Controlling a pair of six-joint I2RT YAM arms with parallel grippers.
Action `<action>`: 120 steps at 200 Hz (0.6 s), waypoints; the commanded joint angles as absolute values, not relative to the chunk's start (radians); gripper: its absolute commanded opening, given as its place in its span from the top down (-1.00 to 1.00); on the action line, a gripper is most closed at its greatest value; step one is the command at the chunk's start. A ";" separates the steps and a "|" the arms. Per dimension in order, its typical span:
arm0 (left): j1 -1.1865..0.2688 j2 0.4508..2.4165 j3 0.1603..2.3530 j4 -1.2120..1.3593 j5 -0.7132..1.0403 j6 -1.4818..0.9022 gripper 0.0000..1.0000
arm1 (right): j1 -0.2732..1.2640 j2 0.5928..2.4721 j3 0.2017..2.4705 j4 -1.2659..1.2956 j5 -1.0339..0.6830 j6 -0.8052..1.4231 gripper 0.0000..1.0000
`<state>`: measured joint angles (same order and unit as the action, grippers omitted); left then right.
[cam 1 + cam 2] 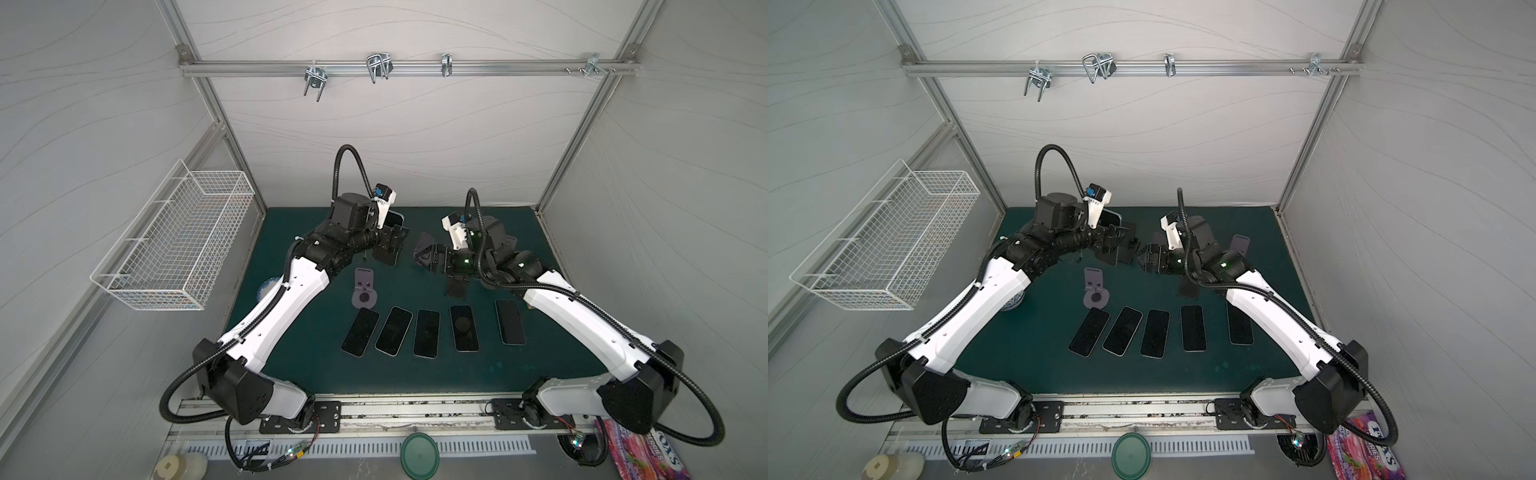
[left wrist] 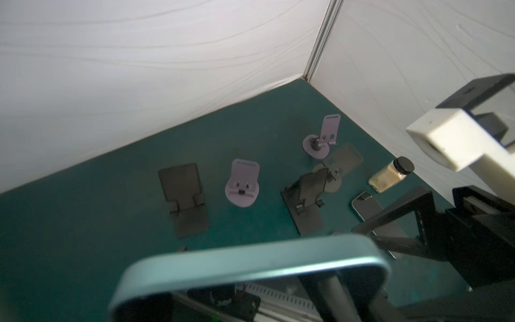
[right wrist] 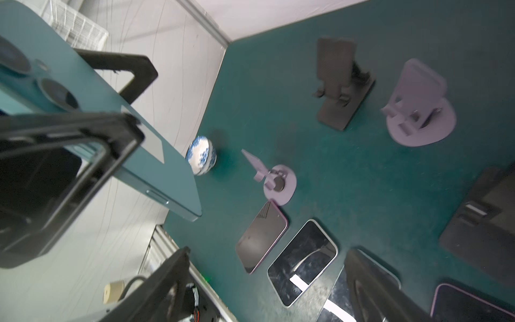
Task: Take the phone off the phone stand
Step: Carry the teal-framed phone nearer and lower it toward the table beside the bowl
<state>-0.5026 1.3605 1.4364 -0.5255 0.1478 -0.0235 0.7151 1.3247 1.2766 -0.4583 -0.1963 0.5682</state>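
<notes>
Your left gripper [image 3: 122,97] is clamped on the teal phone [image 3: 92,97]: in the right wrist view one black finger [image 3: 83,128] lies across the phone's back panel just past the camera lenses, and the other shows beyond its far edge. You are holding the phone in the air over the back middle of the green mat [image 1: 311,374], tilted, its free end hanging clear and touching no stand that shows. A black phone stand [image 3: 340,83] sits bare on the mat; in both top views it lies just beneath that gripper. Your right gripper [image 1: 423,254] hovers close by, facing the left one across the middle, apart from the phone; its fingers [image 3: 370,287] stand wide apart with nothing between them. A lilac stand [image 1: 365,289] with a round base stands a little nearer the front edge, and just in front of it a row of five phones [image 1: 427,333] lies flat, dark screens up, side by side. A second black stand [image 1: 457,286] sits beneath the right arm's wrist. A blue and white bowl [image 3: 201,154] rests toward the mat's left side, partly hidden under the left arm in the top views. A white wire basket [image 1: 174,245] hangs on the left wall.
</notes>
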 commanded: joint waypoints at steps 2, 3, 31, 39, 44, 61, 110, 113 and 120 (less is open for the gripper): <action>-0.498 1.265 1.402 -0.638 0.094 -0.056 -0.07 | 0.770 1.327 1.311 -0.491 -0.155 0.565 -0.75; -0.498 1.260 1.399 -0.644 0.091 -0.057 -0.07 | 0.772 1.326 1.312 -0.491 -0.154 0.565 -0.75; -0.498 1.153 1.343 -0.753 0.042 -0.085 -0.06 | 0.829 1.344 1.321 -0.494 -0.140 0.569 -0.73; -0.498 1.130 1.331 -0.787 0.031 -0.091 -0.06 | 0.844 1.353 1.326 -0.494 -0.140 0.568 -0.73; -0.498 1.118 1.326 -0.812 0.023 -0.095 -0.06 | 0.855 1.358 1.331 -0.497 -0.140 0.568 -0.73; -0.498 1.080 1.310 -0.872 -0.003 -0.104 -0.04 | 0.887 1.379 1.350 -0.501 -0.140 0.563 -0.72; -0.482 0.996 1.252 -0.981 -0.035 -0.138 -0.02 | 0.982 1.423 1.377 -0.482 -0.139 0.531 -0.72; -0.481 0.991 1.248 -0.984 -0.035 -0.141 -0.02 | 0.988 1.427 1.379 -0.481 -0.139 0.527 -0.72; -0.478 0.982 1.235 -0.992 -0.036 -0.146 -0.02 | 0.999 1.431 1.381 -0.482 -0.141 0.521 -0.72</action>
